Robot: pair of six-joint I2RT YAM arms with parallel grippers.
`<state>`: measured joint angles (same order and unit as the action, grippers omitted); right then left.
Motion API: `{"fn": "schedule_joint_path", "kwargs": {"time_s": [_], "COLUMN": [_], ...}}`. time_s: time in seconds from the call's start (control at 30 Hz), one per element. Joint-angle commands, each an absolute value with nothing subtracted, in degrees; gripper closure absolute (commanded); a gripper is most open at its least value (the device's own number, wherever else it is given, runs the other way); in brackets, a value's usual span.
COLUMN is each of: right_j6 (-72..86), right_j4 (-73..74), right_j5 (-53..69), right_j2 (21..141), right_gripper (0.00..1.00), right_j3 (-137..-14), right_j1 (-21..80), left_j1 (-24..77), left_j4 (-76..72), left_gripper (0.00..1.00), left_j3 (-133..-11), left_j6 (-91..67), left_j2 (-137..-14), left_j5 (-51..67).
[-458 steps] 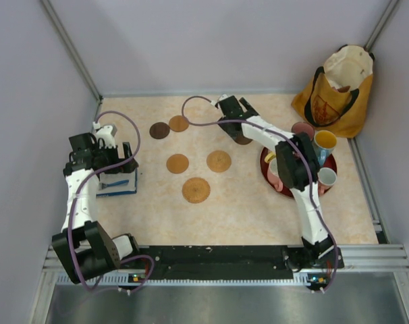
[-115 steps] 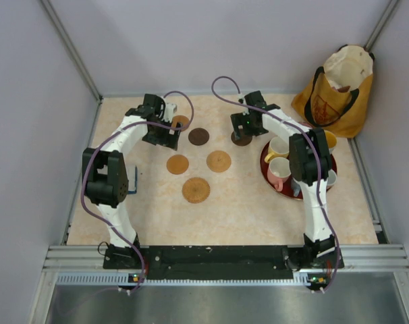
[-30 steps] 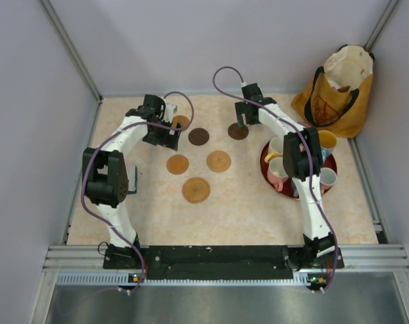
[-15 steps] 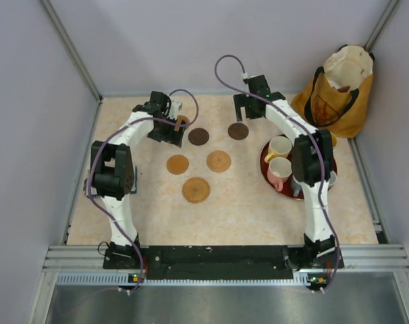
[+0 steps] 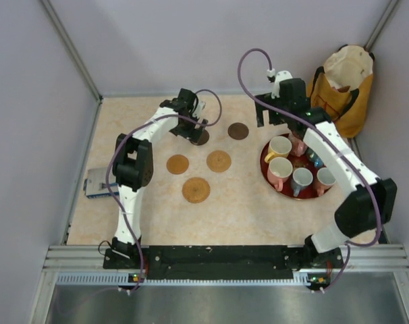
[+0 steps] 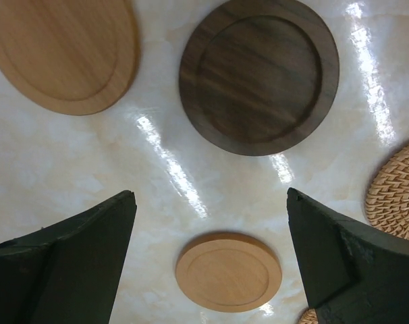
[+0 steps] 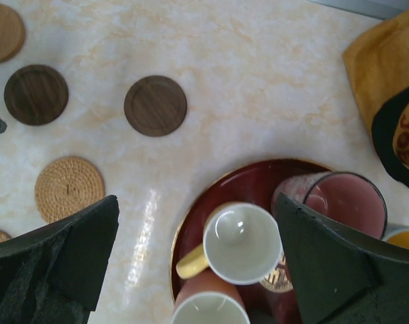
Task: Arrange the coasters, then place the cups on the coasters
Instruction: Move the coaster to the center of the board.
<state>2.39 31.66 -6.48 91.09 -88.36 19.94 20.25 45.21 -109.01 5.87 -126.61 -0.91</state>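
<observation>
Coasters (image 5: 219,160) lie spread over the far middle of your table (image 5: 245,209), none bearing a cup. Your left gripper (image 6: 210,196) hangs over them with its fingers spread wide and nothing between them. Its camera shows a dark brown coaster (image 6: 258,74), a pale wooden coaster (image 6: 228,270) and the edge of a woven coaster (image 6: 397,185) underneath. Your right gripper (image 7: 196,201) is splayed wide too, grasping nothing, above the far-left rim of the red tray (image 7: 191,216). Cups (image 5: 280,169) stand together on that tray at the right of the table. A pale yellow mug (image 7: 241,241) and a pink mug (image 7: 343,202) show below the right fingers. A yellow-orange bag (image 5: 339,88) stands in the far right corner.
</observation>
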Motion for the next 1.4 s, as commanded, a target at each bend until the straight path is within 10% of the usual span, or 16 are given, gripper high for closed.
{"fn": "schedule_joint_path", "kwargs": {"time_s": [0.0,1.37], "right_j6": [0.4,-2.7], "right_j4": [30.8,22.3], "right_j5": [-6.5,-3.4], "right_j2": [80.5,67.1], "right_gripper": [0.02,0.01], "right_j3": [-80.2,-64.0], "right_j1": [19.2,18.5], "left_j1": [21.8,24.1], "left_j4": [46.8,45.6], "left_gripper": [0.04,0.12], "left_j3": [-111.4,-117.0], "left_j6": [6.2,5.7], "left_j2": [-127.7,-131.8], "left_j5": [-5.1,-6.1]}}
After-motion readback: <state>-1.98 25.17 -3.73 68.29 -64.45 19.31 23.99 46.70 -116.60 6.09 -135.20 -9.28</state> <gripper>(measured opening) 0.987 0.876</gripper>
